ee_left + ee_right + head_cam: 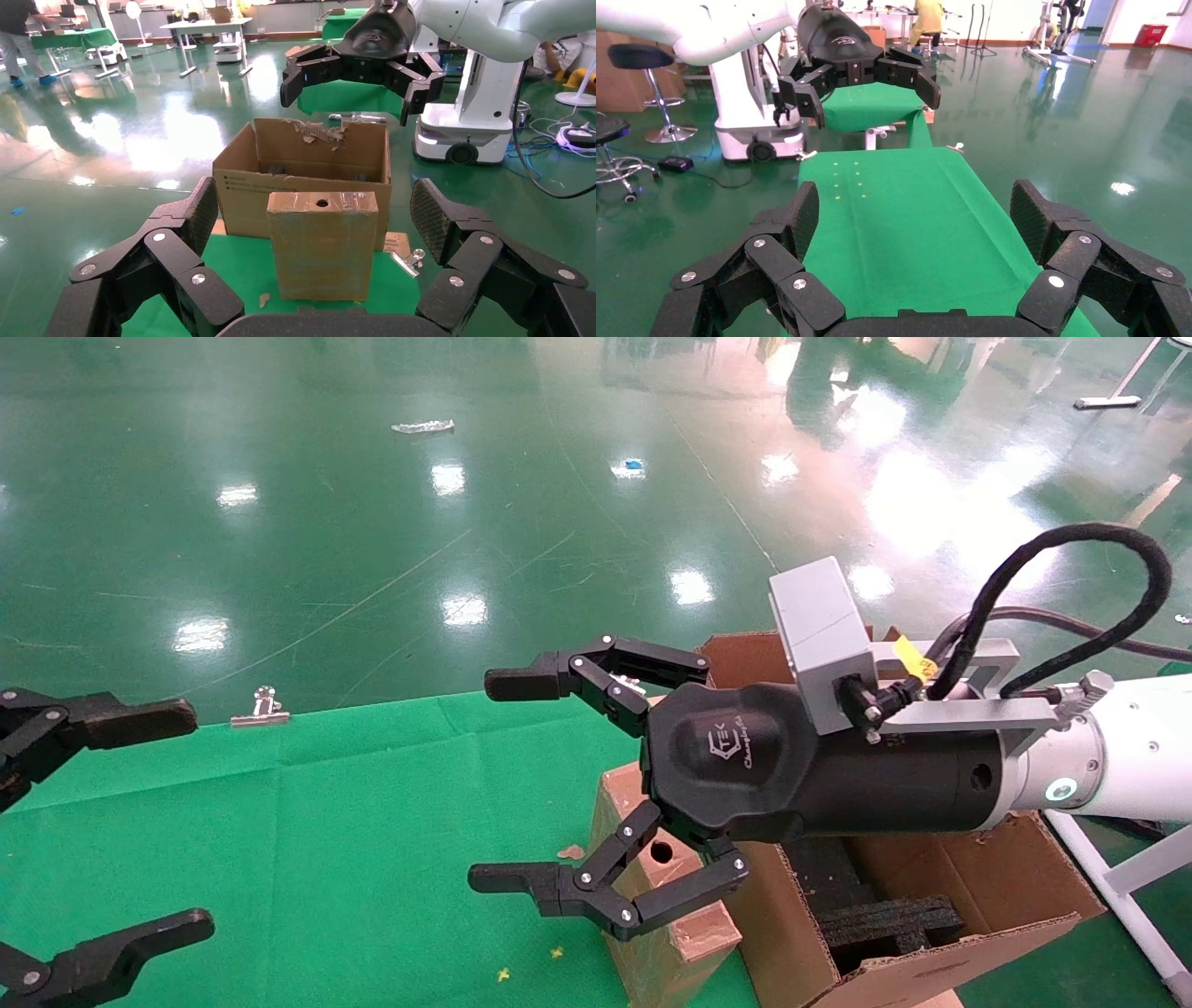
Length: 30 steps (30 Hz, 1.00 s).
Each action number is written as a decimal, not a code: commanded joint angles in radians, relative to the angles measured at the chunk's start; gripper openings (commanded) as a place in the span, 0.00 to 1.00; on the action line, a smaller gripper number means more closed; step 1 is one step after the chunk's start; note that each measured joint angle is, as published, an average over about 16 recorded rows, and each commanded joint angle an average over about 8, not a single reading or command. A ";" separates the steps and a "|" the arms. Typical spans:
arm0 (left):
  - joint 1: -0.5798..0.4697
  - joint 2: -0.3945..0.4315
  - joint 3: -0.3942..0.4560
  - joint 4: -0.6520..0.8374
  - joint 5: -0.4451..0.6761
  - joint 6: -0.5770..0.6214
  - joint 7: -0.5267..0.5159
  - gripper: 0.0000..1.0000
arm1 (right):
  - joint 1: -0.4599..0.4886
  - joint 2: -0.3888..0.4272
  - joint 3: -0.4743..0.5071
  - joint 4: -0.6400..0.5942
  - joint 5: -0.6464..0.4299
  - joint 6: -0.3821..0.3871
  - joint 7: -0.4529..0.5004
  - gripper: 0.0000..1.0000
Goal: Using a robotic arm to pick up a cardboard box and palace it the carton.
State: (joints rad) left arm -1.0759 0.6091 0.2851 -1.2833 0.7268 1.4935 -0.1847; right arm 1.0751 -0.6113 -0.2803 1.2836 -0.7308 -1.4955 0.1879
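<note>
**Both grippers open above the green table, box standing at its right edge**

The head view looks down on a green cloth-covered table (307,822). The right gripper (507,780), on the robotic arm (1136,747), hangs above the table's right edge with its fingers spread wide and nothing held. Directly below its palm stands one cardboard box (652,887), partly hidden by the gripper. Behind and to the right of the box sits one carton (978,887), off the table's right edge, with black foam inserts (885,919) inside.

The left gripper (140,822) shows at the table's left edge, also spread wide and empty. One metal binder clip (261,708) sits on the table's far edge.

The left wrist view shows what the head view hides: the whole front of the cardboard box (322,244). It stands upright on the cloth, long axis vertical, with a small round hole in its top face. The carton (302,179) stands just behind it, flaps raised, the back flap torn ragged. The right gripper (351,67) hangs above both, apart from them. A second binder clip (406,261) lies just beside the box.

The right wrist view looks along the green table (905,217) toward the left gripper (866,74); neither the box nor the carton appears there.
</note>
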 commanded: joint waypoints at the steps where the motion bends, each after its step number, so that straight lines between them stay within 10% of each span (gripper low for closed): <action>1: 0.000 0.000 0.000 0.000 0.000 0.000 0.000 1.00 | 0.000 0.000 0.000 0.000 0.000 0.000 0.000 1.00; 21: 0.001 0.002 -0.006 0.000 0.004 0.002 -0.003 1.00 | 0.006 -0.003 -0.015 0.027 -0.025 -0.001 0.006 1.00; 30: 0.001 0.002 -0.005 0.001 0.003 0.002 -0.002 1.00 | 0.145 -0.027 -0.143 0.073 -0.268 -0.039 0.063 1.00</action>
State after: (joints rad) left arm -1.0752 0.6111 0.2799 -1.2828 0.7299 1.4954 -0.1870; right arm 1.2265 -0.6487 -0.4375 1.3510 -0.9920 -1.5357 0.2498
